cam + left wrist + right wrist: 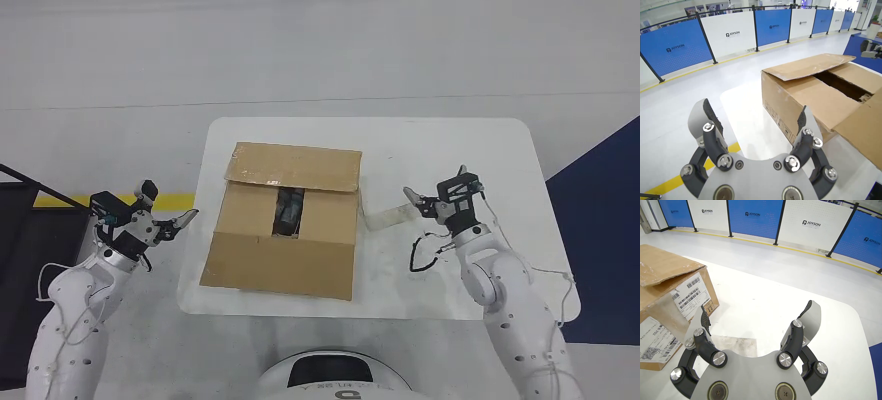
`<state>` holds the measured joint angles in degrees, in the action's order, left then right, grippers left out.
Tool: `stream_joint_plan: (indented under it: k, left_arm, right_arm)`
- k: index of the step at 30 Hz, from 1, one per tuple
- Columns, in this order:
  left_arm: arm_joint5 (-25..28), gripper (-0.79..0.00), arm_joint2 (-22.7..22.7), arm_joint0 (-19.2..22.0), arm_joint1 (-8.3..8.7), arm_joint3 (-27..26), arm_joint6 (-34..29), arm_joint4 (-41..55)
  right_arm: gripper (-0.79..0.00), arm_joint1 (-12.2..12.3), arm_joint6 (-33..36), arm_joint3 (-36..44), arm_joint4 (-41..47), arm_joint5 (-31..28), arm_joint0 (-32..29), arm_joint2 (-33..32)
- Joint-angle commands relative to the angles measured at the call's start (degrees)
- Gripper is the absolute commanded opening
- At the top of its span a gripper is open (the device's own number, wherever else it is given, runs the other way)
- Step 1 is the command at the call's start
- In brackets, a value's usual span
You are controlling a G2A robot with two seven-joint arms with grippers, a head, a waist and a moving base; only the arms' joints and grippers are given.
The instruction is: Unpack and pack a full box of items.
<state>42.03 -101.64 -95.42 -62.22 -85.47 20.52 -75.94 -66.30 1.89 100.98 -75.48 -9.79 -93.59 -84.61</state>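
A brown cardboard box (pixel 285 225) sits on the white table (pixel 450 150), its top flaps partly folded with a gap in the middle where dark items (pixel 289 210) show. My left gripper (pixel 165 212) hangs open off the table's left side, level with the box (pixel 810 91); its fingers (pixel 711 113) hold nothing. My right gripper (pixel 435 192) is open over the table to the right of the box (pixel 668 279), also with nothing in it. A strip of clear tape (pixel 385 215) trails from the box's right side toward this gripper.
Shipping labels (pixel 691 294) cover the box's right side. The table's right and far parts are bare. Blue and white fence panels (pixel 728 32) ring the floor, with a yellow floor line (pixel 60 198) at the left.
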Motion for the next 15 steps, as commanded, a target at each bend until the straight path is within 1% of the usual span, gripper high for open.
stream_joint_plan:
  k: [1, 2, 3, 5, 8, 9, 10, 15]
  left_arm:
    - [0.0, 0.0, 0.0, 0.0, 0.0, 0.0, 0.0, 0.0]
    - [0.0, 0.0, 0.0, 0.0, 0.0, 0.0, 0.0, 0.0]
    - [0.0, 0.0, 0.0, 0.0, 0.0, 0.0, 0.0, 0.0]
    - [0.0, 0.0, 0.0, 0.0, 0.0, 0.0, 0.0, 0.0]
    - [0.0, 0.0, 0.0, 0.0, 0.0, 0.0, 0.0, 0.0]
    - [0.0, 0.0, 0.0, 0.0, 0.0, 0.0, 0.0, 0.0]
    - [0.0, 0.0, 0.0, 0.0, 0.0, 0.0, 0.0, 0.0]
    - [0.0, 0.0, 0.0, 0.0, 0.0, 0.0, 0.0, 0.0]
  right_arm:
    - [0.0, -0.03, 0.71, -0.66, 0.23, 0.41, 0.21, -0.06]
    - [0.0, -0.06, 1.86, -0.47, -1.18, 0.24, 0.7, 0.87]
    - [0.0, -0.02, 1.09, 0.96, -3.09, -2.43, 1.29, 2.46]
    - [0.0, 0.13, -3.36, 1.48, -1.0, -11.36, 1.97, 4.02]
    - [0.0, 0.44, -6.32, 1.25, -0.34, -18.78, 2.94, 4.38]
    - [0.0, 0.49, -6.18, 1.12, -1.17, -19.69, 3.44, 4.75]
    - [0.0, 0.47, -5.41, 1.11, -2.95, -19.4, 4.05, 5.51]
    - [0.0, -0.05, -3.87, -1.4, -6.06, -20.38, 7.88, 11.15]
